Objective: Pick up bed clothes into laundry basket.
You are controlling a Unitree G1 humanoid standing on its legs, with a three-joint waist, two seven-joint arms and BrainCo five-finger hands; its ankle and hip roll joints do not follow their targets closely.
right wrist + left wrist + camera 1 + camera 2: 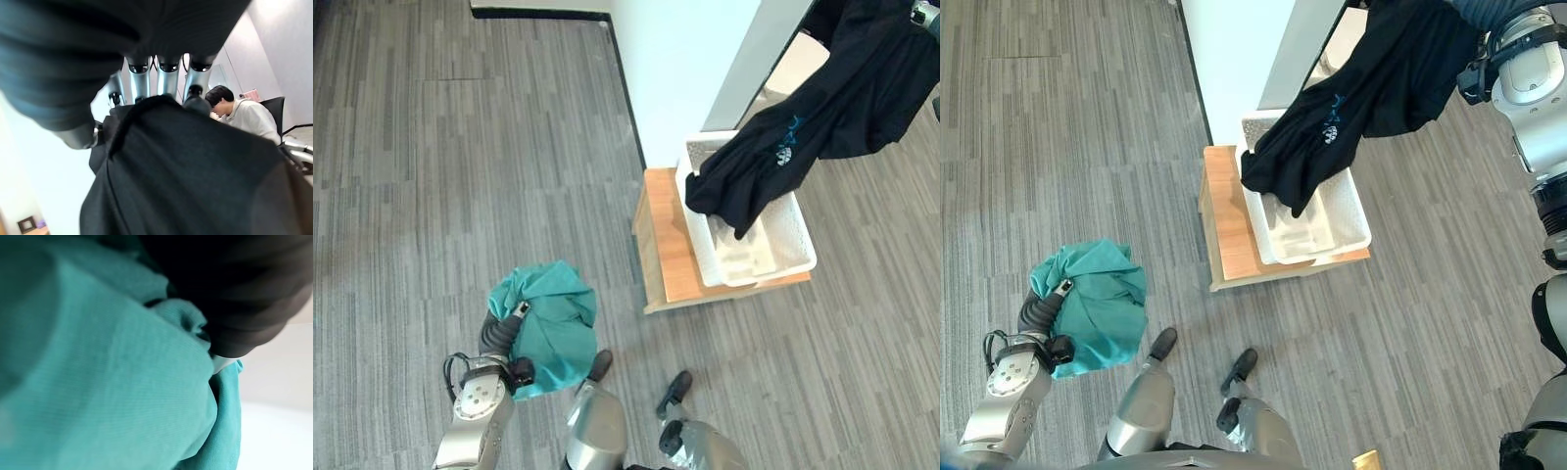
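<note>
A teal cloth (553,328) is bundled over my left hand (499,335) at the lower left, off the floor; it covers the fingers, also in the left wrist view (107,382). My right hand (166,83) is raised at the upper right, its fingers curled over the top of a black garment (803,127). The garment hangs down slantwise, and its lower end drapes over the rim into the white laundry basket (795,247). In the right eye view the garment (1351,98) reaches from beside my right wrist (1528,69) to the basket (1359,223).
The basket stands on a low wooden platform (664,264) against a white wall corner (675,78). Grey plank floor (460,157) lies open to the left. A seated person (242,112) shows in the right wrist view.
</note>
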